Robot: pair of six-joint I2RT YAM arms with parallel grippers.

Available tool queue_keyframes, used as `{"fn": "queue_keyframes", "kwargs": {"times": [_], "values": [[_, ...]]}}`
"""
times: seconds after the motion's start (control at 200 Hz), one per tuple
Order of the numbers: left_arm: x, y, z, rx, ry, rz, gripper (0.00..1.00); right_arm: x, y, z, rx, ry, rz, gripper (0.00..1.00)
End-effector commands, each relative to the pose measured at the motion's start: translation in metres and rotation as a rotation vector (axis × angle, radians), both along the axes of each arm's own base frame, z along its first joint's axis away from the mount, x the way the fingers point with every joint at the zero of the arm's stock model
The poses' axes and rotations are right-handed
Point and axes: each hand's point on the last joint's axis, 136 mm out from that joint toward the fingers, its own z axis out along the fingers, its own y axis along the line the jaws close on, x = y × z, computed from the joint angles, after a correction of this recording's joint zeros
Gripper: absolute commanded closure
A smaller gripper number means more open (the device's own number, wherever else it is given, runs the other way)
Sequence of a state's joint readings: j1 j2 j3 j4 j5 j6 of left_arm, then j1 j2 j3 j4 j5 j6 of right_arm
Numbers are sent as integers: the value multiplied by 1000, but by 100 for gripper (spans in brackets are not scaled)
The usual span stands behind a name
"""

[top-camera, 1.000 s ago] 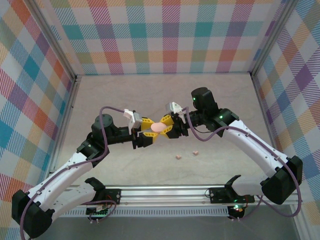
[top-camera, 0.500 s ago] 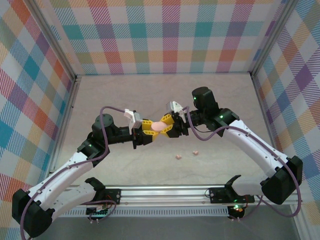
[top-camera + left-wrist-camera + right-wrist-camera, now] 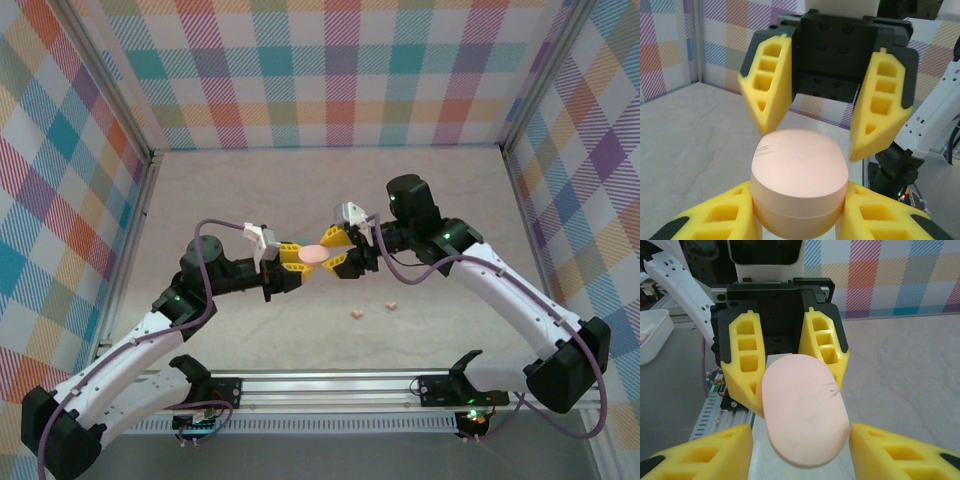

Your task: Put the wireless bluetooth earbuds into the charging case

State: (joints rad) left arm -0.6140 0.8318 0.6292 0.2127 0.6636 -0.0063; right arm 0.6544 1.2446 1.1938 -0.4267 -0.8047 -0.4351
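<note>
Two pink earbuds (image 3: 357,314) lie near each other on the tabletop (image 3: 250,190). The pink charging case (image 3: 314,256) is held above it, clamped in the left gripper's (image 3: 799,200) fingers (image 3: 720,217). The right gripper's (image 3: 800,437) fingers (image 3: 705,455) are spread wide on either side of the case.

Your left gripper (image 3: 300,264) is clamped on the pink case (image 3: 312,256), its arm stretched in from the case's left. Your right gripper (image 3: 330,252) faces it from the case's right, fingers spread wide on either side of the case.
</note>
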Motion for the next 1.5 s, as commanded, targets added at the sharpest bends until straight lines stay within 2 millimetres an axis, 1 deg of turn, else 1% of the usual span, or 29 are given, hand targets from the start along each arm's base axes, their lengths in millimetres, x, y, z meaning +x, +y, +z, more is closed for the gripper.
{"fn": "queue_keyframes", "kwargs": {"times": [0.0, 0.105, 0.185, 0.31, 0.51, 0.66, 1.2, 1.495], "values": [[-2, 3, 7, -55, -12, 22, 71, -5, -9, 16, 9, -55, -34, 43], [-4, 5, 4, -60, -10, 26, 71, 4, -13, 8, -26, -75, -98, 40], [-5, 7, 5, -58, -14, 32, 71, 8, -13, 1, -51, -70, -107, 40], [-6, 8, 5, -49, -21, 35, 71, 6, -5, -1, -63, -57, -86, 40], [-6, 8, 5, -41, -21, 34, 71, 7, 7, -6, -92, -100, -74, 40], [-7, 8, 4, -38, -21, 30, 71, 8, 11, -6, -95, -113, -72, 41], [-9, 7, -2, -22, -15, 19, 72, 14, 16, 1, -75, -114, -87, 41], [-11, 7, -1, -13, -16, 12, 72, 22, 15, -1, -98, -123, -129, 42]]}}
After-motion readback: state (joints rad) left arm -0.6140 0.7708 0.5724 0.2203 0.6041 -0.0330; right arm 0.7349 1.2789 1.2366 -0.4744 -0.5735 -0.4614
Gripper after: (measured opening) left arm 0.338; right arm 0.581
